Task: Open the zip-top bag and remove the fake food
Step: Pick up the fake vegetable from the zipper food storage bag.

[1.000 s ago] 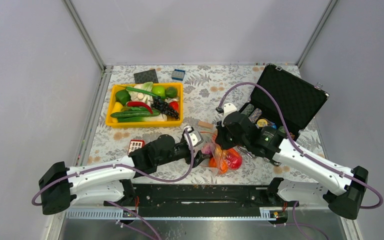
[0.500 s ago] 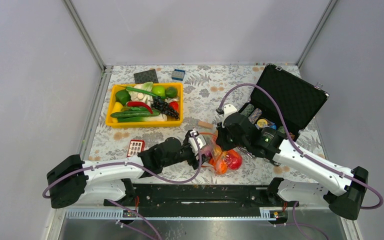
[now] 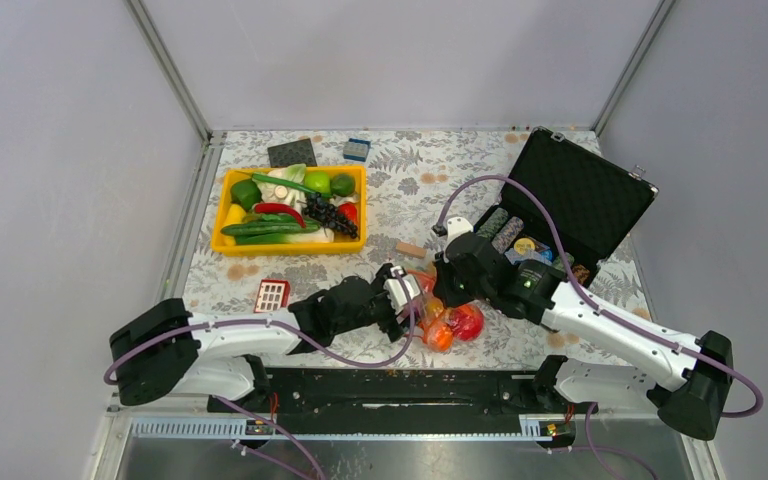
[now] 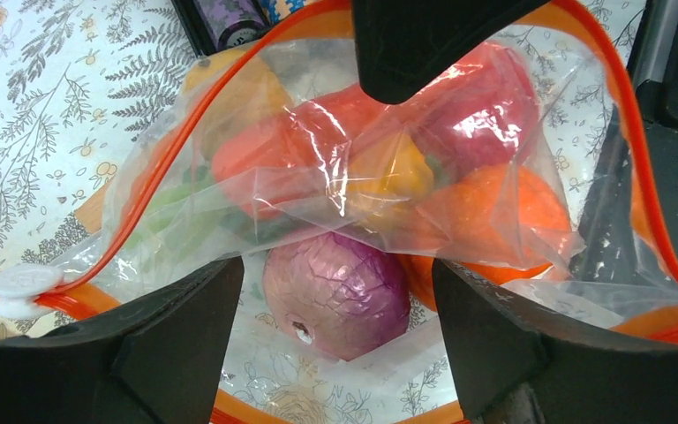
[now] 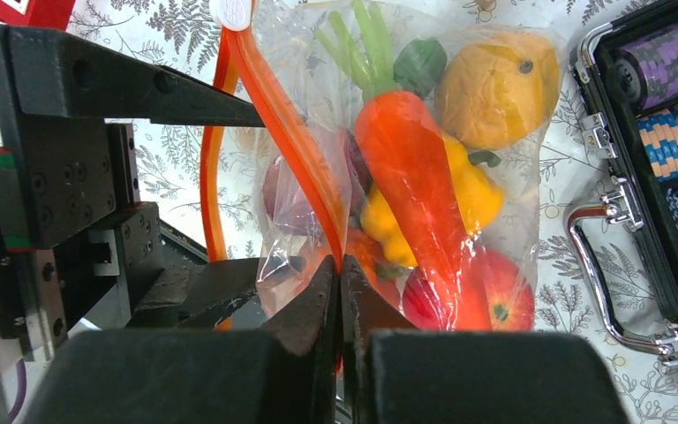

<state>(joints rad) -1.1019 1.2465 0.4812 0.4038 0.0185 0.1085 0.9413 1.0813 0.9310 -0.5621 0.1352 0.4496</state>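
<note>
Now: bag mouth held up, left reaching in – snag risk

Right fingers point(image 5: 340, 281) are fully shut, pinching the upper zip strip point(image 5: 291, 132) of the zip-top bag point(image 4: 574, 97) and holding that lip up off the table point(image 3: 520, 345). Left fingers point(image 3: 405, 297) are spread wide and grip nothing. They sit at the bag mouth, directly opposite the right fingers. The purple onion point(image 4: 335, 296) lies between the left fingertips, apart from both. The rest of the fake food sits deeper, past the left fingertips and under the right ones: carrot point(image 5: 406, 177), yellow pepper point(image 5: 477, 199), red apple point(image 5: 494, 305).

Risks, as a judgement:
- Loose film drapes just above the onion. Closing here may catch plastic with it and drag the whole bag.
- The onion is round and glossy. An off-centre squeeze could pop it sideways or push it deeper.
- The right pinch is only on the thin strip. A pull from the left could slip it free and the mouth collapses.
- The fingers are close together, so they could collide.
</note>
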